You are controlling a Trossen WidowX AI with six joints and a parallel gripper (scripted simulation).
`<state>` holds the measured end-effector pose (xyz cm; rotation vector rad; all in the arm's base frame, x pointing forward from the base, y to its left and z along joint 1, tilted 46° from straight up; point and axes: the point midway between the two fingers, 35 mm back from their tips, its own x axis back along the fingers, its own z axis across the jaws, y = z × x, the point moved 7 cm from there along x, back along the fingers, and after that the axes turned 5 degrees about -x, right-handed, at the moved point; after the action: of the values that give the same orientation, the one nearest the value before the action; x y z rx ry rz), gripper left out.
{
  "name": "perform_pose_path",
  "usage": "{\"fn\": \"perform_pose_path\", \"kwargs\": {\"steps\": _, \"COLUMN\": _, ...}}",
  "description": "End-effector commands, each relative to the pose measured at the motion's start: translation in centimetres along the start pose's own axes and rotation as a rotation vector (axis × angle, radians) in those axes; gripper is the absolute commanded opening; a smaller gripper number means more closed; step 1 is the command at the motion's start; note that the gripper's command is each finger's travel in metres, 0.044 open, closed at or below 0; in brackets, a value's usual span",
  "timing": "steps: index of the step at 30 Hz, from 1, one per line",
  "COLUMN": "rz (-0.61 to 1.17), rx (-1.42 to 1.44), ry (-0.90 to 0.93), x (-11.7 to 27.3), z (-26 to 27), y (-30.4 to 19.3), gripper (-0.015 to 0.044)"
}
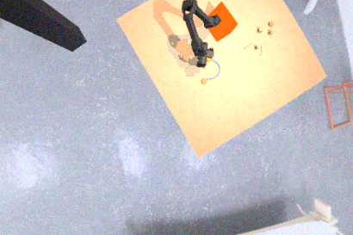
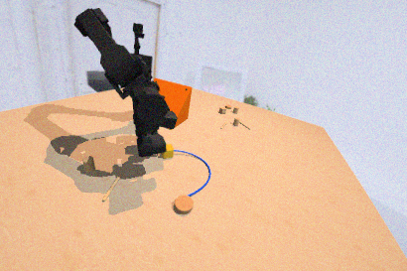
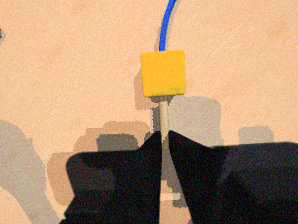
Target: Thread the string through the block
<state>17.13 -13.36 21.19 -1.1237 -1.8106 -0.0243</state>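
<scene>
The small yellow block (image 1: 208, 59) (image 2: 168, 151) (image 3: 163, 73) appears to rest on the table. The wooden stick (image 3: 164, 112) comes out of its near side in the wrist view. The blue string (image 1: 219, 70) (image 2: 209, 171) (image 3: 164, 31) meets the block's opposite side and curves to the round button (image 1: 204, 81) (image 2: 184, 204). My gripper (image 3: 163, 135) is shut on the stick, with a short length showing between fingertips and block. The rest of the stick shows in the gap between the fingers. Inside the block, stick and string are hidden.
A large orange block (image 1: 224, 21) (image 2: 175, 96) stands beside the arm. A loose stick (image 2: 110, 191) and a small peg (image 2: 89, 165) lie near the gripper's shadow. Several small pegs, one at the far group's near end (image 1: 256, 47) (image 2: 236, 122), and thin sticks lie farther off.
</scene>
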Motion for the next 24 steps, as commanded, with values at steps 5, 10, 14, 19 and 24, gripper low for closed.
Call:
{"fn": "perform_pose_path", "kwargs": {"steps": 5, "rz": -0.002, "rx": 0.004, "ry": -0.001, "x": 0.1, "z": 0.0, "y": -1.2, "gripper": 0.0000}}
{"fn": "perform_pose_path", "kwargs": {"steps": 10, "rz": -0.001, "rx": 0.004, "ry": -0.003, "x": 0.2, "z": 0.0, "y": -2.0, "gripper": 0.0000}}
{"fn": "perform_pose_path", "kwargs": {"steps": 14, "rz": -0.001, "rx": 0.004, "ry": -0.005, "x": 0.3, "z": 0.1, "y": -2.6, "gripper": 0.0000}}
{"fn": "perform_pose_path", "kwargs": {"steps": 19, "rz": 0.001, "rx": 0.004, "ry": -0.007, "x": 0.3, "z": 0.0, "y": -3.3, "gripper": 0.0000}}
{"fn": "perform_pose_path", "kwargs": {"steps": 24, "rz": 0.002, "rx": 0.004, "ry": -0.008, "x": 0.4, "z": 0.0, "y": -4.1, "gripper": 0.0000}}
